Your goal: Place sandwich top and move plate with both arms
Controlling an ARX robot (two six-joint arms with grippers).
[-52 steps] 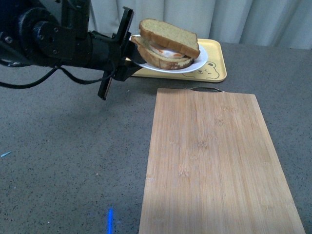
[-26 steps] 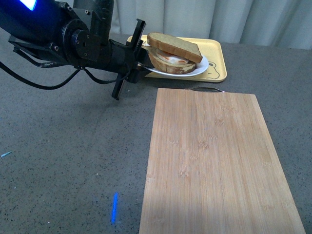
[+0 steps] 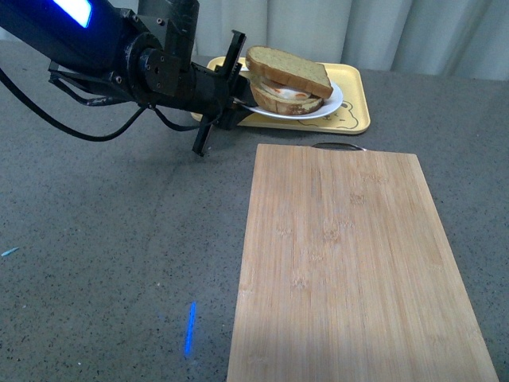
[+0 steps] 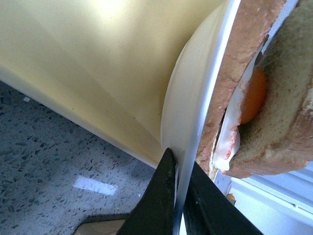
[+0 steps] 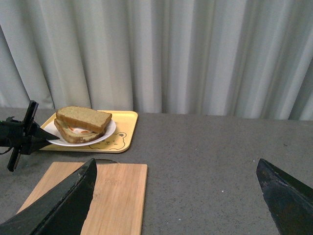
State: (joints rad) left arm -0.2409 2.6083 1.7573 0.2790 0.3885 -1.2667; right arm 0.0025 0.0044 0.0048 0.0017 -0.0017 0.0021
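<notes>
No readable text, labels, brands or numbers in any of my views. Only marking: bear drawing (image 3: 340,119) on yellow tray (image 3: 355,83), no lettering legible.

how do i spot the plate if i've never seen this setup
Beyond the far end of the wooden cutting board lies a yellow tray. Over its middle is the plate, rim pinched by the left tool, carrying a sandwich. It is the only round white thing there; the tray is rectangular and yellow.
</notes>
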